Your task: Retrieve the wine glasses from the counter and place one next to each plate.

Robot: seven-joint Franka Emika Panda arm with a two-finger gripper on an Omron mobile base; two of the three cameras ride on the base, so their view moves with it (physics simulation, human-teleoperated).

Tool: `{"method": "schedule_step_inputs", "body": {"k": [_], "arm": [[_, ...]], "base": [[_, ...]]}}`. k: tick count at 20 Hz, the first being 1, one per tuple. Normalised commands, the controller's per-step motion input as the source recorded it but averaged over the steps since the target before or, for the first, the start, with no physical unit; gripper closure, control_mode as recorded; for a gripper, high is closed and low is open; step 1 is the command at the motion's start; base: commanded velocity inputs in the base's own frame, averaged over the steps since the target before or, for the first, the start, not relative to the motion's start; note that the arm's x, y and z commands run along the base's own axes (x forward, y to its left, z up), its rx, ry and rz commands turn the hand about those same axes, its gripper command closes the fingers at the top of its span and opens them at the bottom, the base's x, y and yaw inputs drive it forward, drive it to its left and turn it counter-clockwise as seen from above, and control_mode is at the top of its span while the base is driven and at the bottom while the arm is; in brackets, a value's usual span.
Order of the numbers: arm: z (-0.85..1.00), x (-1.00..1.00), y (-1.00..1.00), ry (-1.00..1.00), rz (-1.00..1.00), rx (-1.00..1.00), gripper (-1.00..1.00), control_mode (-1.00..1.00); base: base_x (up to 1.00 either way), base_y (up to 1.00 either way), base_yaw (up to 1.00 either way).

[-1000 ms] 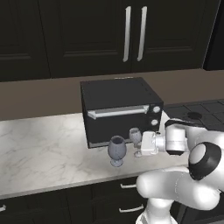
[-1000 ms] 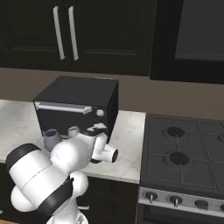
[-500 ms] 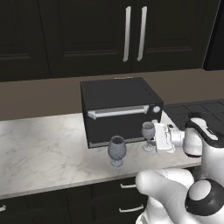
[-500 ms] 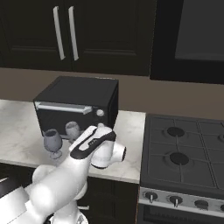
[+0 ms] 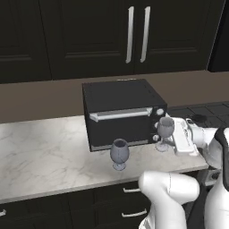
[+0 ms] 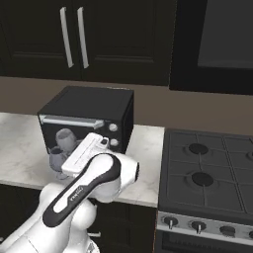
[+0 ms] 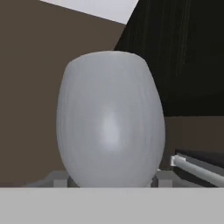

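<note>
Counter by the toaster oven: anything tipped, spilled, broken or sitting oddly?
Nothing stands out. Both wine glasses are upright in front of the black toaster oven: the left glass stands alone on the marble counter, the right glass is held up off it by the gripper. No spill or breakage shows.

On counter [image 5: 40,152]: toaster oven [image 5: 120,112] set toward the back, below wall cabinets [image 5: 134,36]. Two wine glasses in front of it, both upright. First glass [image 5: 119,153] before the oven's door, apart from it, nearer the counter's front edge. Second glass [image 5: 165,132] to the right of the first, just before the oven's knob side, held up off the counter by the gripper [image 5: 175,136]. Stove [image 6: 207,178] to the right of the counter, well clear of both glasses.
</note>
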Motion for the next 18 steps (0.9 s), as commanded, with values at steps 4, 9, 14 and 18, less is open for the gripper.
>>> {"method": "schedule_step_inputs", "body": {"k": [4, 9, 14, 18], "arm": [[1.00, -0.70, -0.03, 0.01, 0.00, 0.06, 1.00, -1.00], [1.00, -0.37, -0.01, 0.06, 0.00, 0.00, 1.00, -1.00], [0.90, -0.26, -0.09, 0.11, 0.00, -0.01, 1.00, -1.00], [0.40, -0.06, -0.18, 0.10, 0.02, 0.00, 1.00, -1.00]], "base": [[0.00, 0.00, 0.00], [0.00, 0.00, 0.00], [0.00, 0.00, 0.00], [0.00, 0.00, 0.00]]}}
